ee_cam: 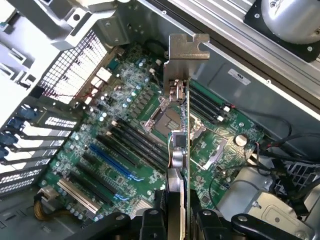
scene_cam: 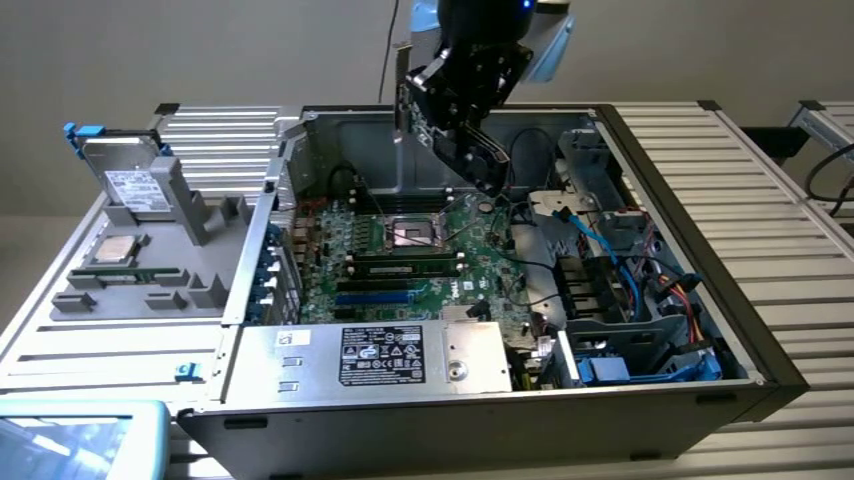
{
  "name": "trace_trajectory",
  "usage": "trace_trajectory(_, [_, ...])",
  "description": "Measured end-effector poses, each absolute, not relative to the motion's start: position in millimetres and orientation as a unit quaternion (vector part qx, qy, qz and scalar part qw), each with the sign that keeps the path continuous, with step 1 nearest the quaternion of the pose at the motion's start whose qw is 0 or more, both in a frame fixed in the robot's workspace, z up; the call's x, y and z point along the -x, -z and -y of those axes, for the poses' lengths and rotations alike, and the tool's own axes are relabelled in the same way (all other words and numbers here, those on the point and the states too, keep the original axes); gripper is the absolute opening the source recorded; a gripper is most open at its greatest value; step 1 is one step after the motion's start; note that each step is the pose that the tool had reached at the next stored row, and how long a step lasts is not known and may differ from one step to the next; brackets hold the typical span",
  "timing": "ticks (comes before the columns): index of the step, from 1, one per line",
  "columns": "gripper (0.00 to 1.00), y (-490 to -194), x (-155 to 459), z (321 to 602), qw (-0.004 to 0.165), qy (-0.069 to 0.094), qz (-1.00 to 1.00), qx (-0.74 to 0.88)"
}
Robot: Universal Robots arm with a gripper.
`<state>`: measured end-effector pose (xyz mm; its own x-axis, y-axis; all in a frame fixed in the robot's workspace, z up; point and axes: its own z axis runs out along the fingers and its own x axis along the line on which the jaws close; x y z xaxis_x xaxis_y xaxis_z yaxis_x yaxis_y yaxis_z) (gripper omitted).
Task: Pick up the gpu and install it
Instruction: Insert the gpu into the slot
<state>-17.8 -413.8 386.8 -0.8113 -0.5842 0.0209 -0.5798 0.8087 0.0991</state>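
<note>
gpu (ee_cam: 178, 145) edge-on, clear above motherboard (ee_cam: 127, 102)

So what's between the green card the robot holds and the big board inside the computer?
Just air, it seems. In the exterior view the gpu hangs above the motherboard with nothing in the gap.

evenly lit plain grey wall (scene_cam: 200, 50) behind a ribbed metal table (scene_cam: 727, 170).

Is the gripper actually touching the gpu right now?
Touching. The wrist view shows the gpu edge-on, pinched on both faces by the gripper, above the motherboard.
</note>
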Motion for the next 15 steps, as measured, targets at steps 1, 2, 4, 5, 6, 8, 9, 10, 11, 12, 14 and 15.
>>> trace_trajectory(1, [0.28, -386.7, 17.8, 413.8, 0.026, 0.044, 0.948, -0.315])
trace_trajectory(2, [0.28, -386.6, 17.8, 413.8, 0.026, 0.044, 0.945, -0.324])
trace_trajectory(4, [0.28, -386.2, 17.8, 413.8, 0.027, 0.043, 0.939, -0.341])
trace_trajectory(5, [0.28, -386.1, 17.8, 413.9, 0.027, 0.043, 0.936, -0.349])
trace_trajectory(6, [0.28, -385.9, 17.8, 413.8, 0.027, 0.042, 0.932, -0.358])
trace_trajectory(8, [0.28, -385.7, 17.8, 413.9, 0.028, 0.042, 0.926, -0.375])
trace_trajectory(9, [0.28, -385.6, 17.8, 413.9, 0.028, 0.042, 0.922, -0.383])
trace_trajectory(10, [0.28, -385.5, 17.8, 413.8, 0.028, 0.041, 0.919, -0.392])
trace_trajectory(11, [0.28, -385.3, 17.8, 413.8, 0.029, 0.041, 0.915, -0.4])
trace_trajectory(12, [0.28, -385.2, 17.8, 413.8, 0.029, 0.041, 0.912, -0.408])
trace_trajectory(14, [0.28, -384.9, 17.8, 413.9, 0.03, 0.04, 0.904, -0.425])
trace_trajectory(15, [0.28, -384.8, 17.8, 413.9, 0.03, 0.04, 0.9, -0.433])
